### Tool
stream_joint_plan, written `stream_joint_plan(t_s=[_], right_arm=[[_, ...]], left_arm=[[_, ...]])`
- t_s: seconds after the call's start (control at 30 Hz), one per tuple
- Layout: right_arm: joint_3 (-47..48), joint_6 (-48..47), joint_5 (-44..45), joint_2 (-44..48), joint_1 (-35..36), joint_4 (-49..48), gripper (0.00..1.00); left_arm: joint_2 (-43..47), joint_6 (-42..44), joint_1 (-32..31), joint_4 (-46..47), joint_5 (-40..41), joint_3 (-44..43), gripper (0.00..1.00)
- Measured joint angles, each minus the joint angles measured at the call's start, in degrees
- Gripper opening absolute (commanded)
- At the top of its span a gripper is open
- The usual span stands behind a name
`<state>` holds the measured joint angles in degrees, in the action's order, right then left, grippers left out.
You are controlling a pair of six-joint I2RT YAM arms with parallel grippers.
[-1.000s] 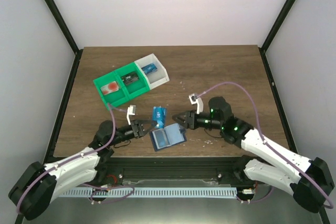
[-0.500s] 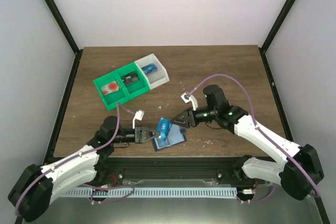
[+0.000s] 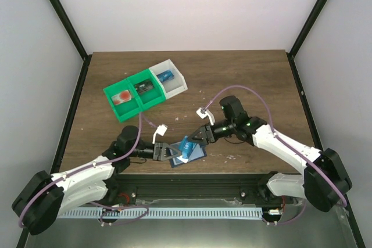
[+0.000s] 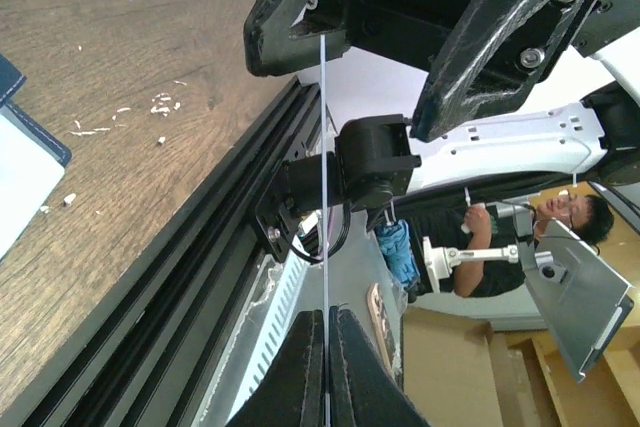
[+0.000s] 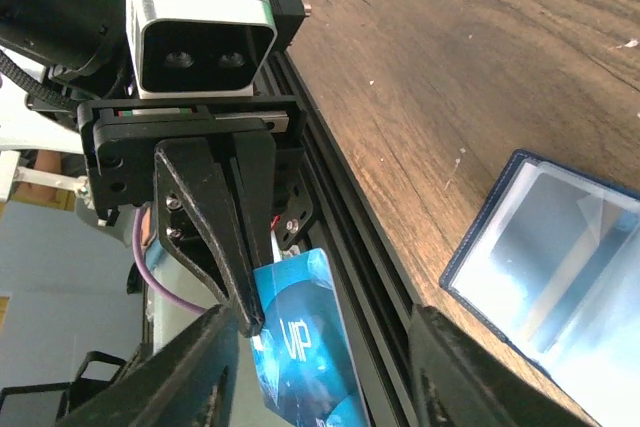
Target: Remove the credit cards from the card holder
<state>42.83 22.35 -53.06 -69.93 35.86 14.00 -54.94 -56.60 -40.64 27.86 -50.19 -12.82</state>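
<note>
High above the card holder [image 3: 196, 155], which lies open on the table [image 3: 244, 79] | left gripper [image 3: 170, 151] pinches blue VIP card [image 5: 300, 357] edge-on | right gripper [image 3: 198, 136] spread at card's other end | handover likely: keep one firm pinch throughout, carry card clear of holder

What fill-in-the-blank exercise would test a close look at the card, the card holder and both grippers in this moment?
1. The blue card is printed with the letters ___.
2. The card holder lies open on the table, its pale inside facing ___.
3. The left gripper is shut on the card, while the right gripper stands ___, its fingers apart on either side of the card.

Missing words: VIP; up; open.
</note>
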Motion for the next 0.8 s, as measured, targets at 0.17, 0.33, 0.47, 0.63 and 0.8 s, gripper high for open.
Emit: stream_joint_plan(t_s=[0.17, 0.33, 0.47, 0.63, 0.8], right_arm=[[-1.88, 0.37, -0.92, 0.0, 0.0, -0.81, 0.36], [-3.56, 1.36, -1.79, 0.0, 0.0, -2.21, 0.17], [-4.48, 2.84, -2.78, 0.04, 0.0, -4.02, 0.03], [-6.12, 6.64, -2.75, 2.19, 0.0, -7.63, 0.0], [-9.73, 14.23, -1.36, 4.44, 0.0, -14.21, 0.01]], left_arm=[[-0.81, 0.04, -0.28, 1.16, -0.63, -0.07, 0.0], [-1.49, 0.07, -0.28, 3.08, -1.14, -0.07, 0.0], [-2.58, 0.07, -0.28, 3.13, -1.16, -0.07, 0.22], [-1.05, 1.44, -0.33, 0.24, 2.16, -0.37, 0.57], [5.9, 1.05, -0.33, -1.6, 9.16, -0.39, 0.72]])
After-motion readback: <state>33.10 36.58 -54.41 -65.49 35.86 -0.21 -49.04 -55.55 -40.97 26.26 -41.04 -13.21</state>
